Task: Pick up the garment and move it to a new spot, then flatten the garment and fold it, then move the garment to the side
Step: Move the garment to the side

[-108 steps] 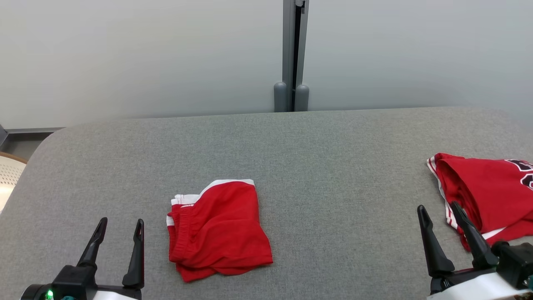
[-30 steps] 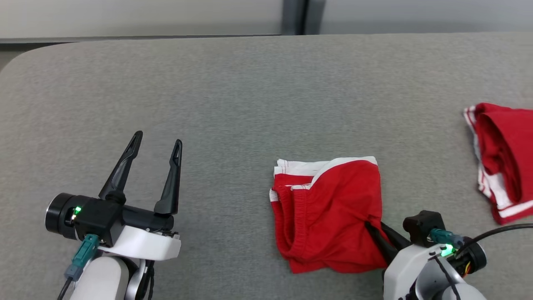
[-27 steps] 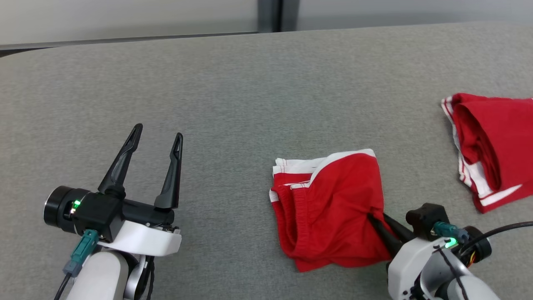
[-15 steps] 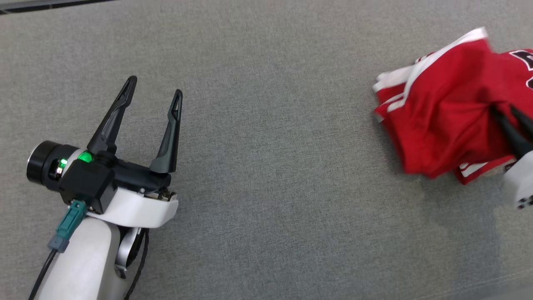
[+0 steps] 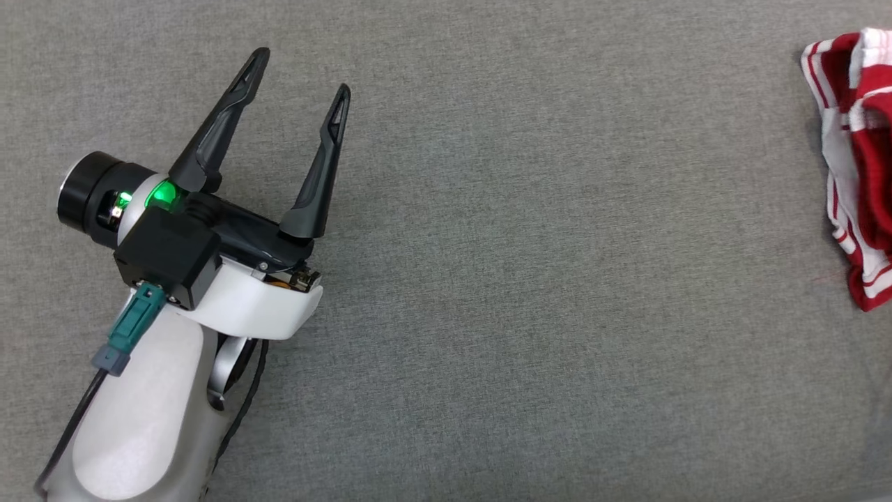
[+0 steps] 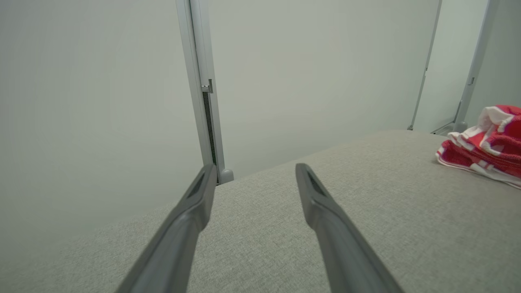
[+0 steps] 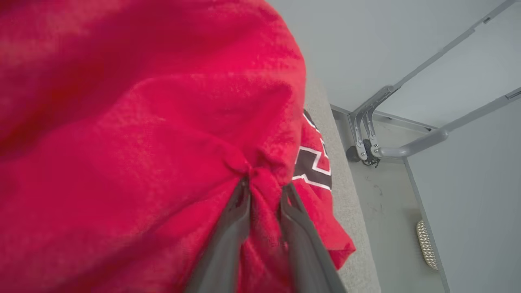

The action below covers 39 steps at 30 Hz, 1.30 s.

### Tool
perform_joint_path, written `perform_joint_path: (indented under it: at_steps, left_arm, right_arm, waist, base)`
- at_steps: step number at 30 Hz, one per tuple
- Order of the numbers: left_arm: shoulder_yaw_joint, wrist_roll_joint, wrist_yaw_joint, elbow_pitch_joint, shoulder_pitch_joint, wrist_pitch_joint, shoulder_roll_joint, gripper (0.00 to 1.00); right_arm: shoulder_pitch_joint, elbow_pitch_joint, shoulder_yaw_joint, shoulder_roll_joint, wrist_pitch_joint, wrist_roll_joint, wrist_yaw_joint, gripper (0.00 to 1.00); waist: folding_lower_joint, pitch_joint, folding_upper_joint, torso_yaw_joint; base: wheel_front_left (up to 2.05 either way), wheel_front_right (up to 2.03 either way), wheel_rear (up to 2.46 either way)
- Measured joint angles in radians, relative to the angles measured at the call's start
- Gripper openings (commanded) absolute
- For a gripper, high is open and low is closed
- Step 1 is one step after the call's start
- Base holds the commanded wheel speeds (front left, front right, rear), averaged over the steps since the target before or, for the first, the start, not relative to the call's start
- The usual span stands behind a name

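Left gripper (image 5: 302, 71) spread wide, empty — right gripper (image 7: 265, 185) pinching red garment (image 7: 142, 142).

Left end effector (image 5: 302, 71) splayed; right end effector (image 7: 265, 184) pinched close.

The grey fabric-covered surface (image 5: 557, 279) extended across the full head-view frame and carried, at the right edge from the upper corner to mid-height, a crumpled red jersey (image 5: 847, 181) with white striped trim, which rested directly on the fabric.
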Motion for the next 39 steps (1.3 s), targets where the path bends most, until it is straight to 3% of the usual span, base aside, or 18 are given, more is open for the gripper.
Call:
perform_joint_path:
  at_steps: [10, 18, 24, 31, 39]
  left_arm:
    - [-0.001, -0.016, 0.011, 0.073, 0.069, -0.014, -0.004, 1.00]
    - [0.034, -0.061, 0.055, 0.087, 0.231, -0.019, -0.004, 1.00]
    - [0.058, -0.090, 0.096, 0.086, 0.336, -0.019, -0.013, 1.00]
    - [0.084, -0.110, 0.137, 0.089, 0.436, -0.021, -0.017, 1.00]
    - [0.096, -0.126, 0.167, 0.077, 0.533, -0.008, -0.010, 1.00]
  right_arm:
    - [0.059, 0.128, -0.118, 0.201, -0.168, -0.023, 0.000, 1.00]
    - [0.211, -0.014, -0.095, 0.335, -0.277, 0.003, 0.000, 1.00]
    - [0.303, -0.194, -0.020, 0.426, -0.265, -0.018, 0.000, 1.00]
    - [0.364, -0.336, 0.070, 0.487, -0.231, -0.040, 0.000, 1.00]
    - [0.432, -0.383, 0.102, 0.495, -0.177, -0.025, 0.000, 1.00]
  waist:
    - [0.0000, -0.079, 0.0000, 0.000]
    - [0.0000, -0.242, 0.0000, -0.037]
    - [0.0000, -0.356, 0.0000, -0.043]
    - [0.0000, -0.452, 0.0000, 0.021]
    - [0.0000, -0.546, 0.0000, 0.096]
  base:
    - [0.00, 0.00, 0.00]
    - [0.00, 0.00, 0.00]
    - [0.00, 0.00, 0.00]
    - [0.00, 0.00, 0.00]
    - [0.00, 0.00, 0.00]
